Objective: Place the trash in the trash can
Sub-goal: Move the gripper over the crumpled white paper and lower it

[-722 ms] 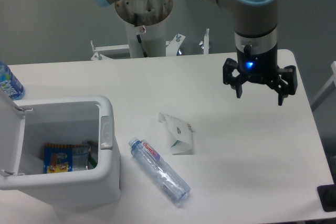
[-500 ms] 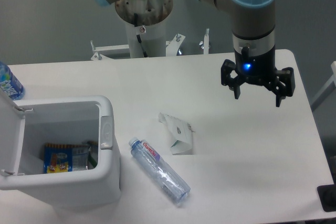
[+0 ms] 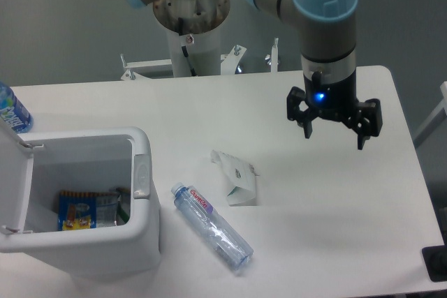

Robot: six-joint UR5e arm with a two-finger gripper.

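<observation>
A crumpled white paper carton [image 3: 235,176] lies on the white table near the middle. A clear plastic bottle [image 3: 212,226] with a white red-lettered label lies just in front of it, cap toward the bin. The white trash can [image 3: 77,200] stands at the front left with its lid swung open to the left and a grey latch tab [image 3: 142,176] on its right wall. My gripper [image 3: 334,137] hangs open and empty above the table, to the right of the carton and well apart from it.
Inside the bin lies a blue and yellow packet [image 3: 77,212]. A blue-labelled bottle [image 3: 12,111] stands at the far left edge. The robot base column [image 3: 190,33] stands behind the table. A dark object [image 3: 436,264] sits at the front right corner.
My gripper has moved a little to the left and slightly down, toward the carton. It stays open. The carton, bottle and bin have not moved.
</observation>
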